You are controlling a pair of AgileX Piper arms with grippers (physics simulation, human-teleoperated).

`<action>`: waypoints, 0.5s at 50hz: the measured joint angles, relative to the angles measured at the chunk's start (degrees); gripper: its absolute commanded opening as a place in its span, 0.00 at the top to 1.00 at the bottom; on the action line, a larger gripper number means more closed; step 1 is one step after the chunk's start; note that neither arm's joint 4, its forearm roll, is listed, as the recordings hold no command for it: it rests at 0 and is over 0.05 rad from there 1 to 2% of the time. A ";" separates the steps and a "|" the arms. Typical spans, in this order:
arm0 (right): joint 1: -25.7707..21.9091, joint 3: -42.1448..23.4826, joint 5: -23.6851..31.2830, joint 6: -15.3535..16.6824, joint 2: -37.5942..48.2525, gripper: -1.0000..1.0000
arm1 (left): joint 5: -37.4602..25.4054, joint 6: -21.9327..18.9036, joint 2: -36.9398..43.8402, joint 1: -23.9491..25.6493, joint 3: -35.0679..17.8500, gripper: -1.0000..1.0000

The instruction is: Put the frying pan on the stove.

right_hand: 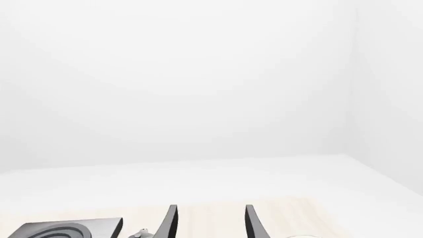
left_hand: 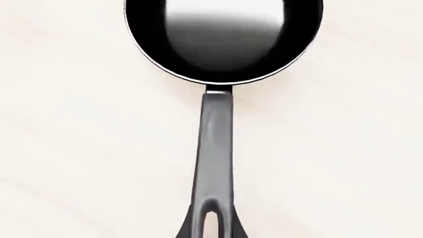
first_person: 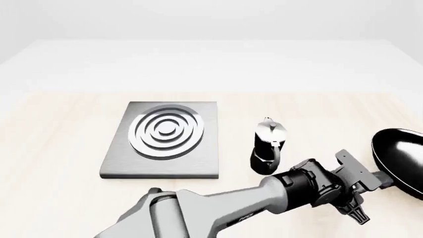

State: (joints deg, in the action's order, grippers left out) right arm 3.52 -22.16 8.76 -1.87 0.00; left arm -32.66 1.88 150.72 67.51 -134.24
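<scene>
The left tool (first_person: 360,198) reaches far across to the right side of the surface (first_person: 59,148), its wrist over the handle of the frying pan (first_person: 401,158), which lies at the right edge of the front view with its bowl beyond the tool and the handle running back beneath it. In the left wrist view the frying pan's handle (left_hand: 215,153) lines up straight with the tool's axis, and the fingertips show at the bottom edge, closed on the handle from both sides. The right tool (right_hand: 210,223) is spread, its two fingers apart with nothing between them, and it looks out over the far part of the surface. The stove (first_person: 198,163) sits well apart from the left tool, off to its left, with the moka pot (first_person: 268,148) standing between the two. The step in hand appears to be securing the handle. Doing it well likely means gripping the handle near its middle, squarely across its width, so the heavy bowl does not twist downward, then lifting high enough to pass over or in front of the moka pot before centring the pan on the rings.
</scene>
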 measured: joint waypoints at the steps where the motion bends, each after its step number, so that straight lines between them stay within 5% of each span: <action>1: -0.01 -0.11 0.10 0.01 0.00 0.00 | 0.07 -0.11 -0.02 -0.09 -0.18 1.00; 12: -0.09 -1.01 0.93 0.10 0.00 0.00 | 5.93 -1.04 -8.24 -0.73 12.93 1.00; 25: -0.11 -1.20 1.04 0.05 0.00 0.00 | 7.12 -2.09 -12.63 -2.57 16.78 1.00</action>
State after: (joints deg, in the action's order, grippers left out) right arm 3.41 -23.36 9.80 -1.81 0.00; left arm -25.54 -0.21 138.09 64.94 -117.46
